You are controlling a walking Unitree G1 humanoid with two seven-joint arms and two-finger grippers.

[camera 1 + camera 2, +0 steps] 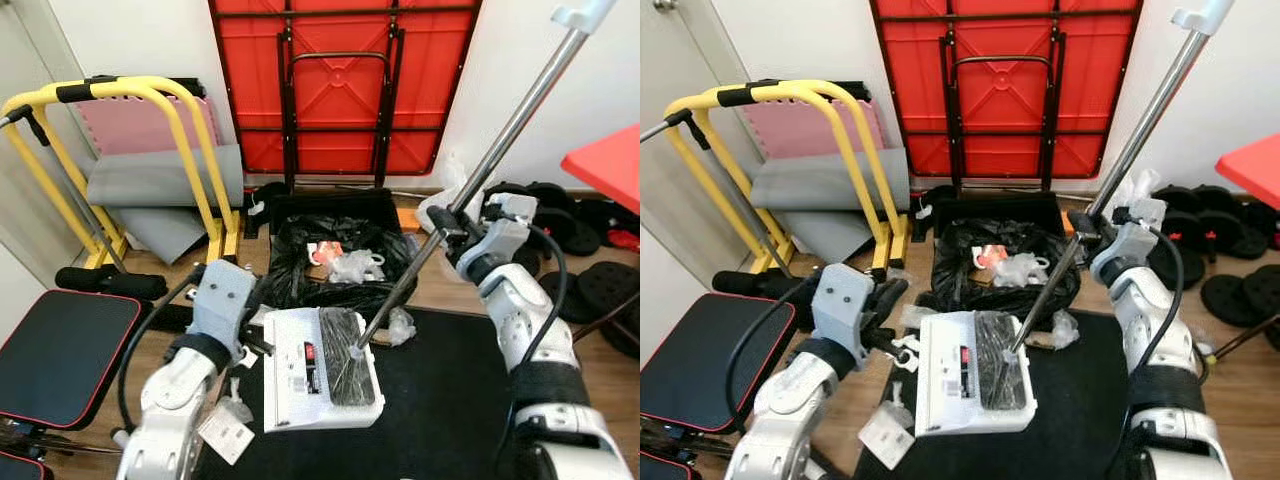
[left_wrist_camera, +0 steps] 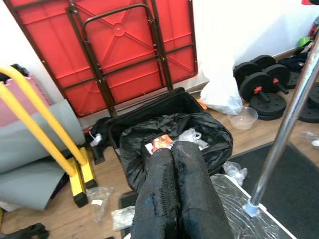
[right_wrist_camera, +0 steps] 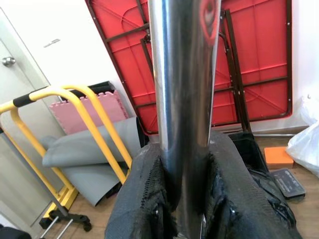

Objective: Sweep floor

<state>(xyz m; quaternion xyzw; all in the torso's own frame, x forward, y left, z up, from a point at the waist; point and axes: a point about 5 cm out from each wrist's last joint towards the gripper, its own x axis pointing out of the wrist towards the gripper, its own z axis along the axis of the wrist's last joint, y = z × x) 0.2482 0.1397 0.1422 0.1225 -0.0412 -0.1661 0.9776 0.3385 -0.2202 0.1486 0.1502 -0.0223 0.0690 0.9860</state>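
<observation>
My right gripper [image 1: 447, 232] is shut on the silver broom pole [image 1: 500, 135], which slants up to the right; the right wrist view has the fingers [image 3: 144, 199] clamped round it. The pole's lower end rests among dark bristles in the white dustpan [image 1: 300, 385], at the far edge of a black mat [image 1: 440, 400]. Left of the dustpan, my left gripper [image 2: 172, 147] is shut, nothing visible between its fingers, pointing at a bin lined with a black bag [image 1: 330, 290]. Wrappers [image 1: 345, 262] lie in the bin. Plastic litter [image 1: 225, 435] lies beside my left arm.
A folded red table [image 1: 340, 80] leans on the wall behind the bin. A yellow frame [image 1: 200, 160] and grey mats [image 1: 160, 180] stand at left, a black bench pad [image 1: 60, 355] nearer. Weight plates [image 1: 570, 230] and a red tabletop [image 1: 610, 165] crowd the right.
</observation>
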